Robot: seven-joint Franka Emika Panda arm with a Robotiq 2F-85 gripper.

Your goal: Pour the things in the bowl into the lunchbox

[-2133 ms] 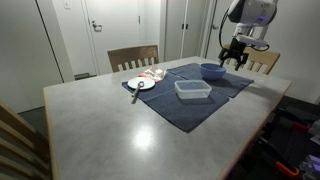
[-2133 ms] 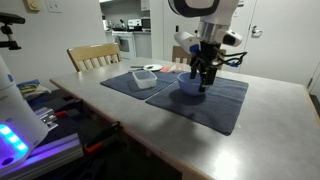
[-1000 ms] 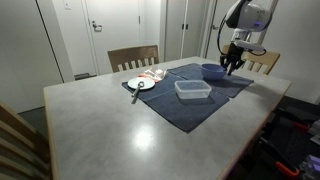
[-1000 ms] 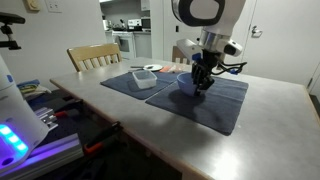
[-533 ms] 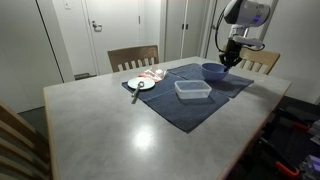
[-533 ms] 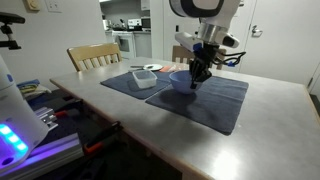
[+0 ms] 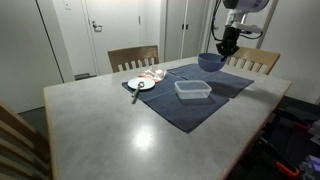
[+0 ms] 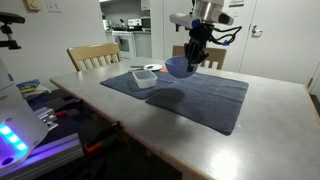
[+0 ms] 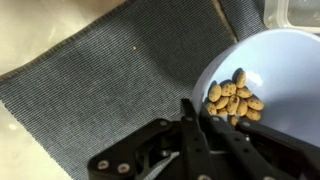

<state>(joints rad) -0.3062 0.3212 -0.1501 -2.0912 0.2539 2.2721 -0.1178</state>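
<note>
The blue-purple bowl (image 7: 210,62) (image 8: 177,67) hangs in the air above the dark cloth, clear of the table in both exterior views. My gripper (image 7: 226,44) (image 8: 192,52) is shut on its rim. In the wrist view the gripper (image 9: 197,112) pinches the bowl (image 9: 280,70) at its edge, one finger inside and one outside. Several tan nut-like pieces (image 9: 232,97) lie against the bowl's wall near the fingers. The clear lunchbox (image 7: 193,90) (image 8: 145,79) rests on the cloth, lower than the bowl; its corner (image 9: 300,12) shows at the wrist view's top right.
A dark blue cloth mat (image 7: 185,105) (image 8: 200,98) (image 9: 110,90) covers part of the grey table (image 7: 100,130). A small white plate (image 7: 140,84) with a utensil sits beside it. Wooden chairs (image 7: 133,57) (image 8: 92,58) stand at the table's edges.
The gripper closed on the bowl's rim and lifted it off the cloth. Bowl and gripper now sit higher and have shifted toward the lunchbox.
</note>
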